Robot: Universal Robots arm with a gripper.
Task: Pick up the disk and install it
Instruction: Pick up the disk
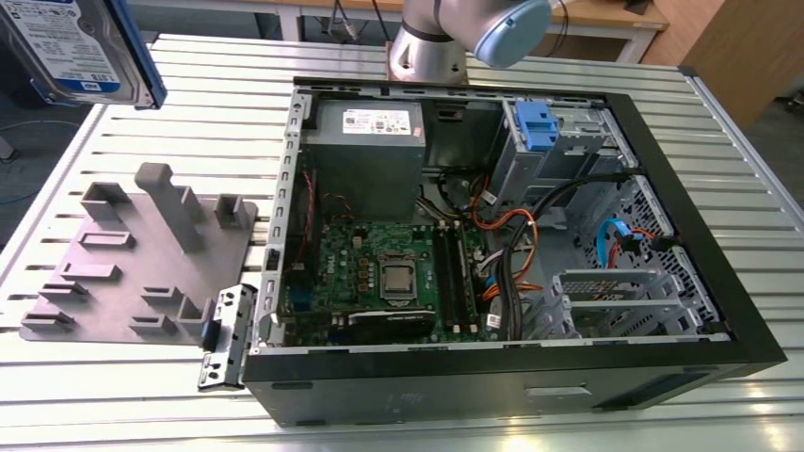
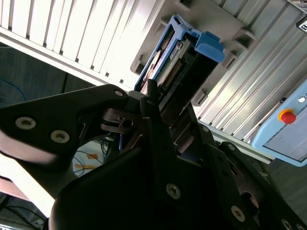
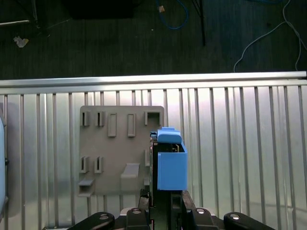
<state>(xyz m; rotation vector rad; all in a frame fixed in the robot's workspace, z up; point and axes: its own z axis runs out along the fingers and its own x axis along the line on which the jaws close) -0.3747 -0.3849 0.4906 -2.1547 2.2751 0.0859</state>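
Observation:
The disk (image 1: pixel 73 47), silver with a white-and-blue label and blue side rails, hangs high in the air at the exterior view's upper left, above the slatted table. In both wrist views my gripper (image 3: pixel 161 195) is shut on the disk (image 3: pixel 171 163), which stands edge-on between the black fingers (image 2: pixel 152 103) with its blue rail end (image 2: pixel 207 45) pointing away from them. Directly beneath the disk lies the grey fixture plate (image 3: pixel 120 148).
An open black computer case (image 1: pixel 703 254) lies on the table at the exterior view's right, with a grey power-supply box (image 1: pixel 367 141), a motherboard (image 1: pixel 377 273), cables and a drive cage with an upright blue latch (image 1: pixel 534 127). The grey fixture plate (image 1: pixel 138 254) has raised pegs.

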